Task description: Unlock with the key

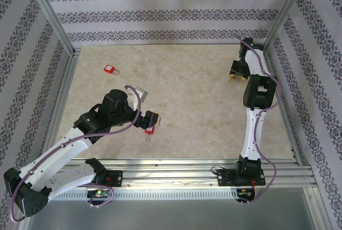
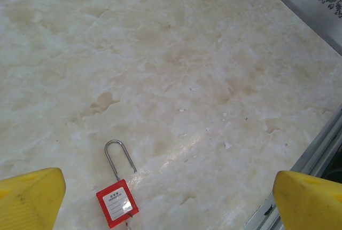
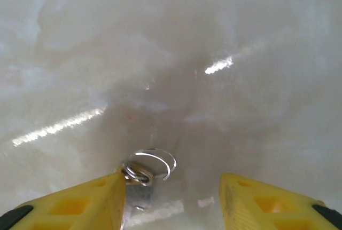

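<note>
Seen from above, a pale marbled table [image 1: 203,128] sits inside patterned walls [image 1: 160,6], with two white robot arms mounted at its near edge.

The left arm reaches in from 7 o'clock toward the middle. Its left end effector [image 1: 150,119] hovers well above a red padlock [image 1: 150,130], which lies flat on the table slightly toward 7 o'clock from the centre. In the left wrist view the two yellow fingers [image 2: 29,198] stand wide apart and hold nothing. The red padlock [image 2: 116,206] lies between them, nearer the finger at 7 o'clock, with its silver shackle [image 2: 120,158] pointing toward 12 o'clock.

A second red padlock [image 1: 111,69] lies well apart, toward 10 o'clock on the table.

The right arm stretches along the right side to about 2 o'clock, with its right end effector [image 1: 232,76] low over the table. In the right wrist view its yellow fingers [image 3: 80,203] are partly apart and not clamped. A small silver key [image 3: 138,190] on a wire key ring [image 3: 155,161] lies on the table between them, touching the finger at 7 o'clock and clear of the other.
</note>
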### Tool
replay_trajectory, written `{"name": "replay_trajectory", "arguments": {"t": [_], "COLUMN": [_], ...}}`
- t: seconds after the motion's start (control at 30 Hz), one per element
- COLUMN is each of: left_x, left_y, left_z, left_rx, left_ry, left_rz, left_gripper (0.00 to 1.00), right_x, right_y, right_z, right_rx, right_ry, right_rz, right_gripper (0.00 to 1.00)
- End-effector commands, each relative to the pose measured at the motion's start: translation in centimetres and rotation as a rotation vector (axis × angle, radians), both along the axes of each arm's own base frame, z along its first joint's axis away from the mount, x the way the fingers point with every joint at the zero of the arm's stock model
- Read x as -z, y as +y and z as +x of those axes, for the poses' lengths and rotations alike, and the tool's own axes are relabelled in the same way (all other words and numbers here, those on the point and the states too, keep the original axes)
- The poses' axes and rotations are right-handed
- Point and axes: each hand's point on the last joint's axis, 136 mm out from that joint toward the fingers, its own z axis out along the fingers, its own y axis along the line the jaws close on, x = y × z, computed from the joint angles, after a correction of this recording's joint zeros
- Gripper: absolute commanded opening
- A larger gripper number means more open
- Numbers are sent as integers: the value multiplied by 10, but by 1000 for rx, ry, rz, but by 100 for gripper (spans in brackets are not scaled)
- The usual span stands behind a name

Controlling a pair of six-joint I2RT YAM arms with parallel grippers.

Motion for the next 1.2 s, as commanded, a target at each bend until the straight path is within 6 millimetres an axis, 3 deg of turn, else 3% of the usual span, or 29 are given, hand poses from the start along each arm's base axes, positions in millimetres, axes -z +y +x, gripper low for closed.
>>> {"name": "replay_trajectory", "arguments": {"t": [0.0, 0.23, 0.67, 1.0, 1.17], "left_x": [6, 8, 7, 5, 5], "left_y": [2, 1, 1, -1, -6], "left_z": [-3, -4, -7, -10, -9], "left_rx": [0, 9, 20, 32, 44], "left_ry": [14, 24, 28, 29, 30], "left_rz": [28, 34, 25, 10, -11], "left_gripper": [99, 99, 99, 99, 98], "right_x": [9, 13, 14, 6, 3], "right_y": [0, 3, 8, 11, 23], "right_z": [-4, 0, -5, -37, -53], "right_rx": [6, 10, 15, 79, 130], "right_ry": [36, 40, 50, 52, 44], "right_rz": [26, 45, 67, 83, 127], "right_gripper": [49, 42, 19, 12, 7]}}
